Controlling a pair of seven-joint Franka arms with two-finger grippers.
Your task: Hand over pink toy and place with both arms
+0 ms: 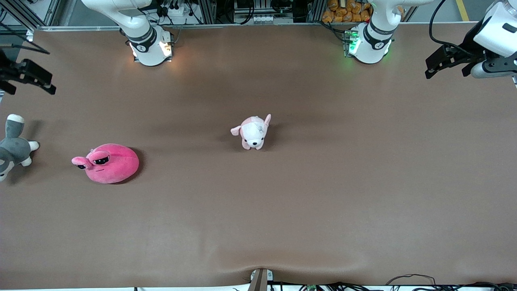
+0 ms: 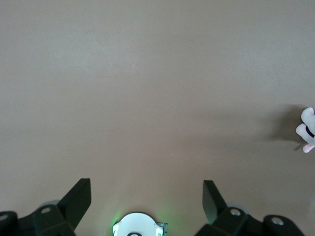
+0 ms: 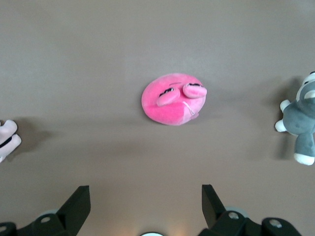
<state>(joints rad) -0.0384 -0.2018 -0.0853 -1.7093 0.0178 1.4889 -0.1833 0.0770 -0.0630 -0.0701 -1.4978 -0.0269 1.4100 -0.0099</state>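
Observation:
The pink toy [image 1: 108,163] [image 3: 173,99], a hot-pink round plush with two bulging black eyes, lies on the brown table toward the right arm's end. My right gripper [image 1: 30,79] [image 3: 146,202] hangs open and empty high over that end of the table, well apart from the toy. High above the table's other end, my left gripper [image 1: 444,64] [image 2: 147,196] is open too, with only bare table between its fingers. The left arm waits while the right arm moves.
A small pale pink-and-white puppy plush [image 1: 253,131] [image 2: 307,130] [image 3: 7,139] stands at the table's middle. A grey-and-white husky plush [image 1: 13,146] [image 3: 301,124] lies at the table's edge at the right arm's end, beside the pink toy. The arms' bases [image 1: 151,46] [image 1: 369,44] stand along the table's robot-side edge.

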